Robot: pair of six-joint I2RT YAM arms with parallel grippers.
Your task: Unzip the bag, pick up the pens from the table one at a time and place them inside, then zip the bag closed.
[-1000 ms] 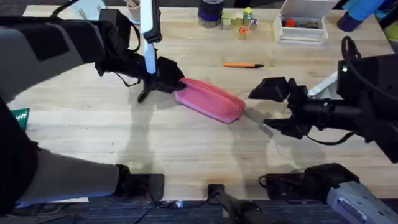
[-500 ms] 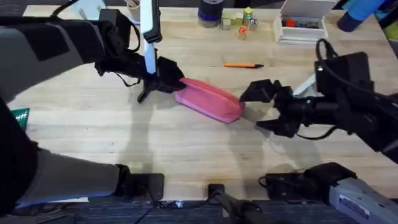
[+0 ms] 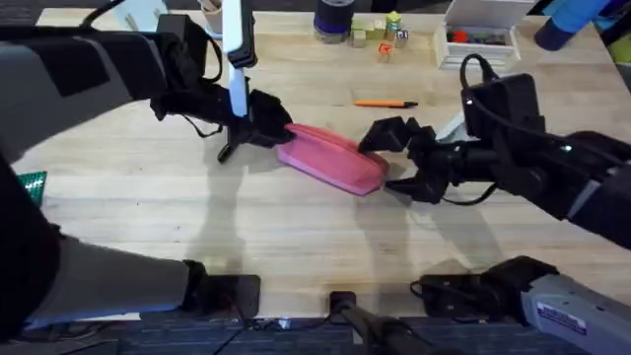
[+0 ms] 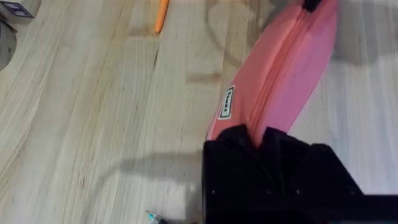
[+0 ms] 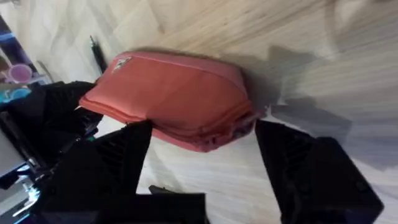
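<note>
The pink bag (image 3: 333, 160) lies slanted in the middle of the table (image 3: 296, 237), zipper closed. My left gripper (image 3: 268, 131) is shut on its left end, and the pink fabric (image 4: 280, 74) is pinched between its fingers (image 4: 236, 162). My right gripper (image 3: 393, 159) is open at the bag's right end, its fingers (image 5: 124, 162) on either side of the bag (image 5: 168, 93) where the zipper pull sits. The orange pen (image 3: 386, 103) lies behind the bag, with its end (image 4: 161, 15) seen from the left wrist. A dark pen (image 3: 228, 150) lies beside the left gripper and also appears as a dark pen (image 5: 96, 53) beyond the bag.
At the table's back edge stand a white box (image 3: 478, 44), small coloured cubes (image 3: 380, 39), a dark cup (image 3: 333, 20) and a blue object (image 3: 567, 25). A green item (image 3: 33, 182) sits at the left edge. Bare wood stretches in front of the bag.
My right gripper has moved left, from well right of the bag to its right end, still open. The left gripper and bag have stayed in place.
</note>
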